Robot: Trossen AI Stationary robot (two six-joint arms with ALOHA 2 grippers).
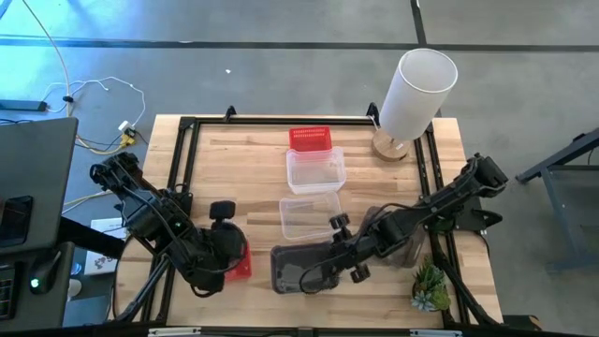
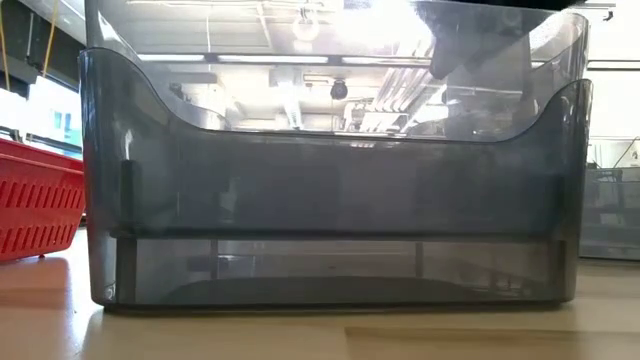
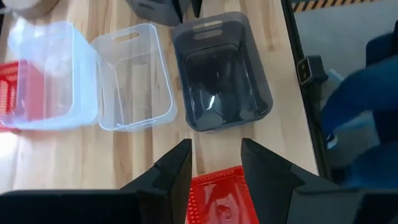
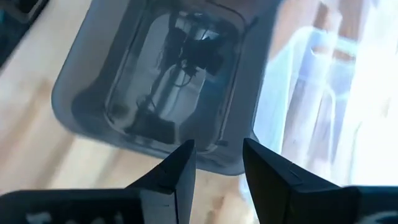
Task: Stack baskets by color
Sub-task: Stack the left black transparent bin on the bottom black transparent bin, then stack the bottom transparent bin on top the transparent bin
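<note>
Two dark grey baskets (image 2: 330, 250) sit nested, one inside the other, at the table's near middle (image 1: 295, 271). My right gripper (image 4: 217, 149) stands open just above the right end wall of the upper basket (image 4: 168, 87), with nothing between its fingers. My left gripper (image 3: 216, 149) hangs open above a red basket (image 3: 221, 196) that rests on its bottom on the table at the near left (image 1: 240, 267). Two clear baskets (image 1: 315, 170) (image 1: 309, 215) and another red basket (image 1: 310, 139) lie in a row toward the far edge.
A third grey basket (image 1: 404, 245) lies under my right arm at the right. A tall white cylinder (image 1: 412, 94) stands at the far right corner, and a small green plant (image 1: 430, 285) at the near right. Bare wood (image 1: 234, 168) lies at the far left.
</note>
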